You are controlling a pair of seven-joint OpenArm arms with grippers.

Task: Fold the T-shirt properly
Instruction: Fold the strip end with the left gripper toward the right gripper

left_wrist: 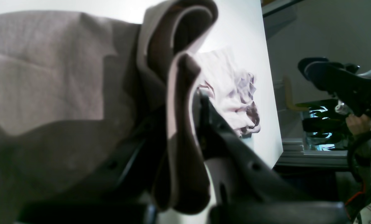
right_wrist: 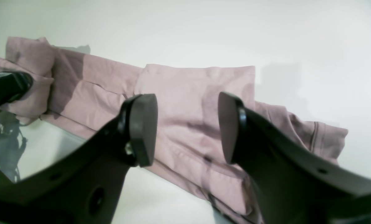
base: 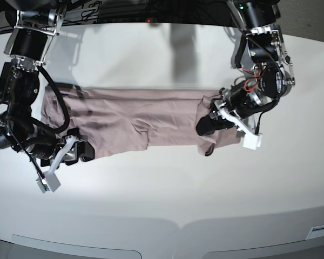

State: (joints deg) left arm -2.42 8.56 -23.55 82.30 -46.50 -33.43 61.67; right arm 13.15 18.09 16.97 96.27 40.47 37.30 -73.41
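Note:
The dusty pink T-shirt [base: 140,113] lies as a long folded strip across the white table. My left gripper [base: 206,127] is shut on the strip's right end, with that end turned over. In the left wrist view a fold of the T-shirt [left_wrist: 180,124] is pinched between the fingers, and a washed-out crumpled part [left_wrist: 235,93] lies farther along the table. My right gripper [base: 82,151] is open and empty at the front edge of the strip's left end. In the right wrist view its gripper [right_wrist: 185,129] hovers over the T-shirt [right_wrist: 188,93], jaws wide apart, not touching it.
The white table [base: 167,183] stretches toward me in the base view. Its edge [left_wrist: 275,124] shows in the left wrist view. Beyond that edge are black equipment [left_wrist: 344,81] and a person's hand [left_wrist: 358,123]. The left gripper's finger [right_wrist: 8,87] shows in the right wrist view.

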